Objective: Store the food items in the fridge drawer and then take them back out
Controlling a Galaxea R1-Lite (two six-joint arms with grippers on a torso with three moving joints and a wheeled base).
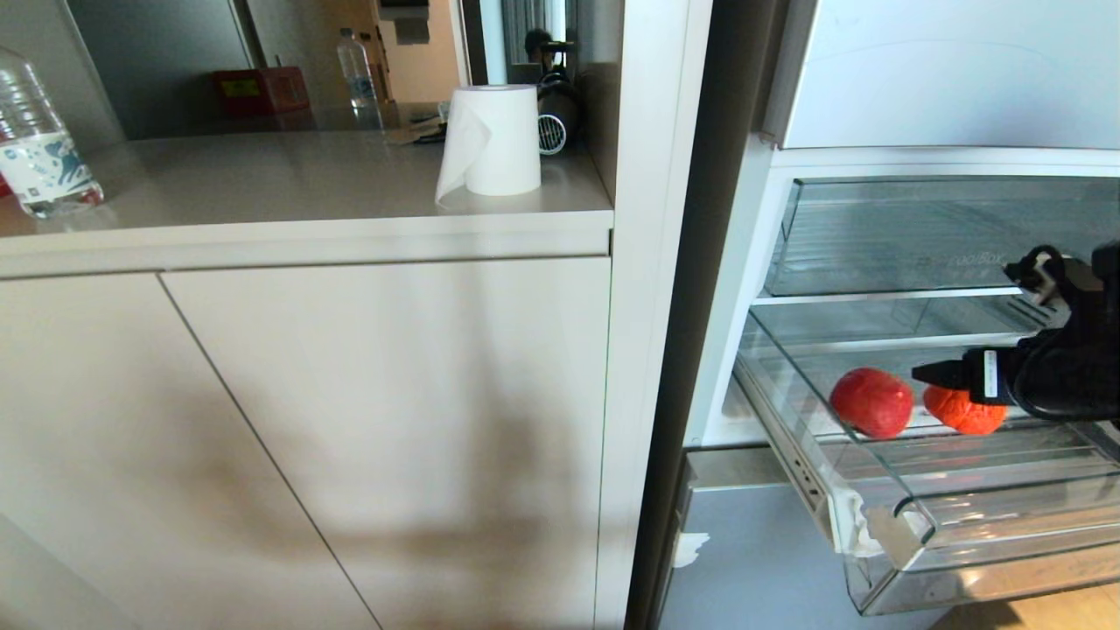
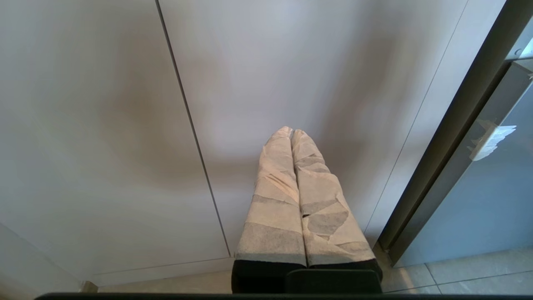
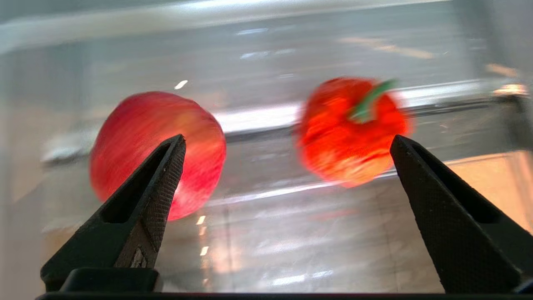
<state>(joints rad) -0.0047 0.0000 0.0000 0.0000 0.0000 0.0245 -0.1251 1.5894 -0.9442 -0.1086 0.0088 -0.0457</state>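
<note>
Two glossy red fruits (image 1: 871, 402) lie in the clear-plastic fridge drawer (image 1: 910, 516); my right gripper (image 3: 287, 141), spread wide, must next close on one, likeliest the one at three o'clock.

two red fruits (image 1: 871, 402) in pulled-out drawer (image 1: 901, 525)

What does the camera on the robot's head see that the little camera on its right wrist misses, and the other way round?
Only the head view shows the counter with a paper roll and water bottle, the cabinet doors, and the clear bin printed "coolBox".

Only the right wrist view shows the orange-red fruit's green stem and the right hand spread wide open, holding nothing.

Both show the red apple and the orange-red fruit lying apart in the pulled-out fridge drawer.
</note>
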